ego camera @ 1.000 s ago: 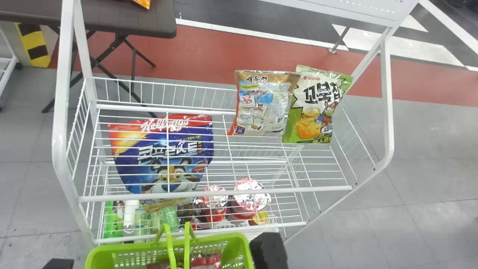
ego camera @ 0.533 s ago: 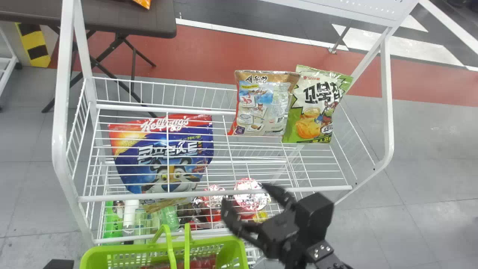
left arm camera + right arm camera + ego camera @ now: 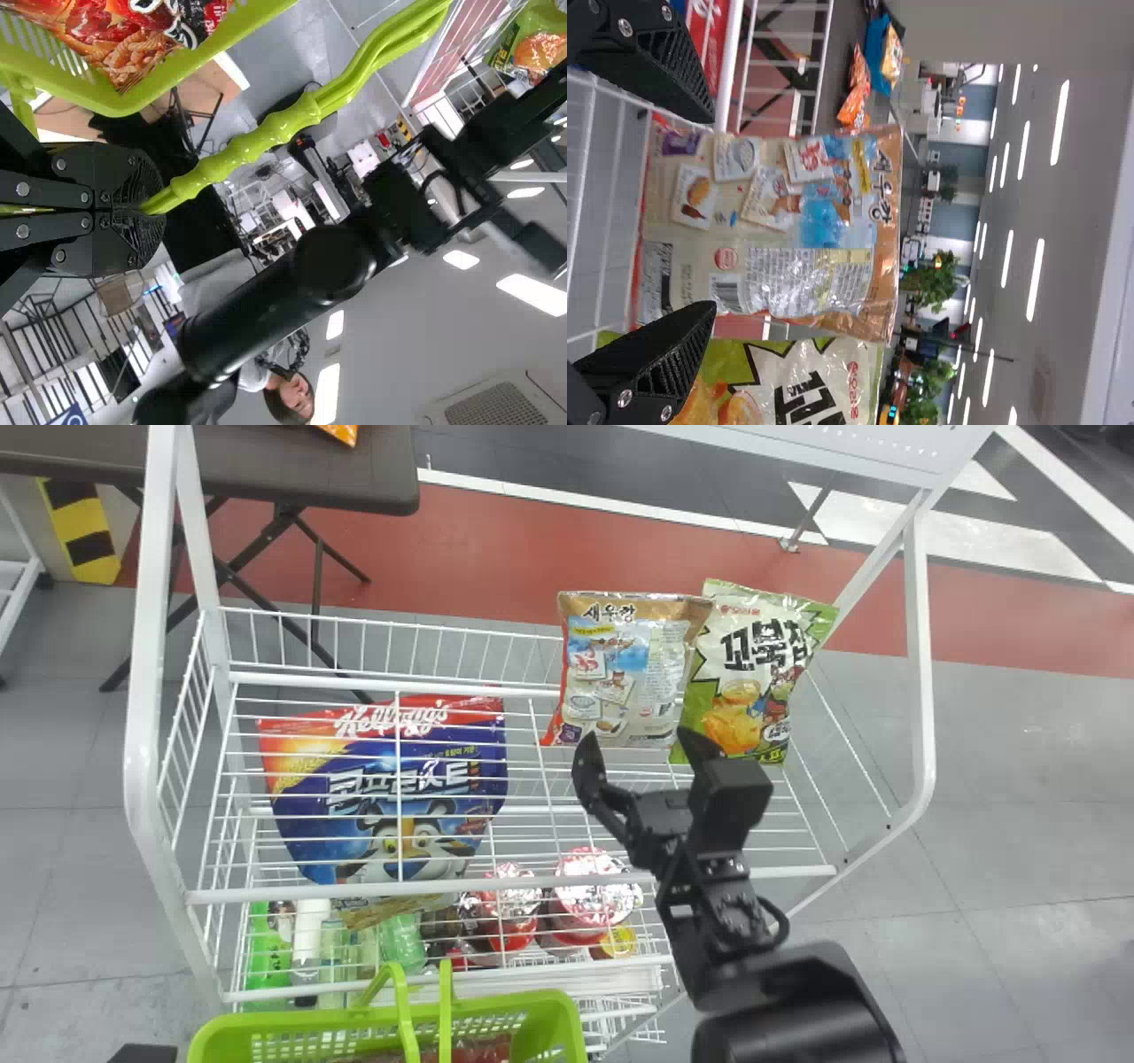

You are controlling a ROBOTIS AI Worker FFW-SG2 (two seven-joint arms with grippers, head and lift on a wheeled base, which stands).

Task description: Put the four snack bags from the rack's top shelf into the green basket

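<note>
- Bag one, brown-topped (image 3: pixel 625 669), stands on the rack's top shelf (image 3: pixel 523 888), toward my right.
- Beside it is the green-and-white bag (image 3: pixel 753 664).
- I've got my right gripper (image 3: pixel 639 737) at the brown-topped bag's lower end, fingers spread; contact, I can't tell.
- My left gripper (image 3: pixel 149 208) is pinching the green basket's handle (image 3: pixel 257 142).
- Red packaging (image 3: pixel 483 1051) lies inside the green basket (image 3: pixel 496 1004).

Floored in gry tile (image 3: pixel 1019 806), w/ red band (image 3: pixel 496 558) beyond, edged by wht line (image 3: pixel 585 504). Furnished w/ dk folding table (image 3: pixel 310 469), far L. Lit by linear clg lights (image 3: pixel 1036 279).
</note>
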